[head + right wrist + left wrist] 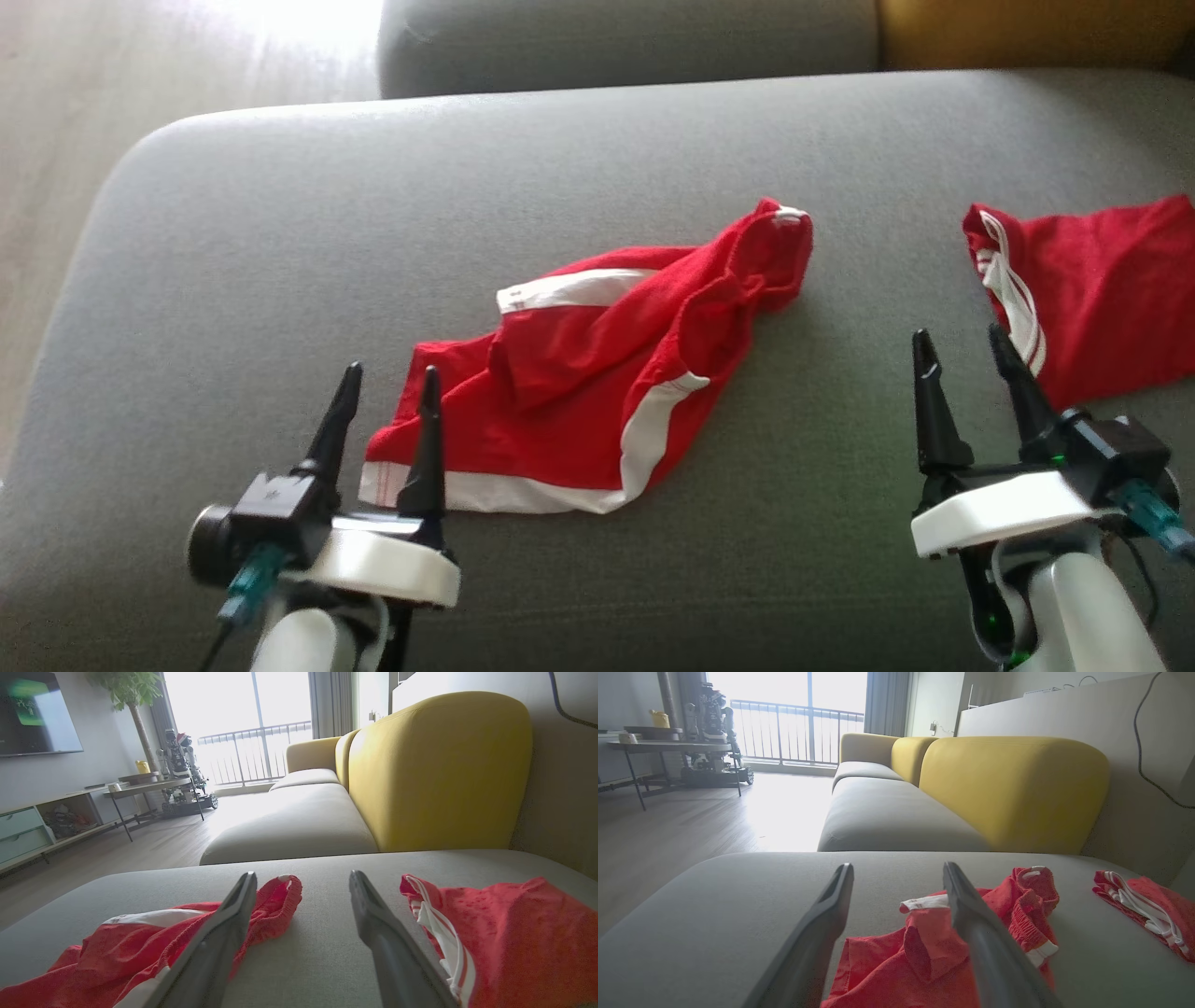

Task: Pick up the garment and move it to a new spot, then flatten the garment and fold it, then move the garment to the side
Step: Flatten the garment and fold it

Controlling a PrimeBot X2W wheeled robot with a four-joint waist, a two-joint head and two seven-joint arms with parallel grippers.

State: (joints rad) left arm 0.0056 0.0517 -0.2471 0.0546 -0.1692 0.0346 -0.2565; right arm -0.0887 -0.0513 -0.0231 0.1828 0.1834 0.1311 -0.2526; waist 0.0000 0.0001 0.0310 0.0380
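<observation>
A crumpled red garment with white trim (pixel 597 373) lies in the middle of the grey sofa cushion (pixel 280 243); it also shows in the left wrist view (pixel 934 947) and the right wrist view (pixel 140 947). My left gripper (pixel 390 385) is open, hovering at the garment's near-left corner, nothing between its fingers (pixel 822 933). At the lower right my right gripper (pixel 966 350) is open and holds nothing. It hangs over bare cushion between the two red pieces, with its fingers (pixel 378 933) apart.
A second red garment with white stripes (pixel 1092 289) lies at the cushion's right edge, also in the wrist views (pixel 1148 910) (pixel 504 938). A yellow backrest (pixel 1013 793) rises behind. Wooden floor (pixel 56 140) lies to the left, with a side table (pixel 672 746) and a robot toy beyond.
</observation>
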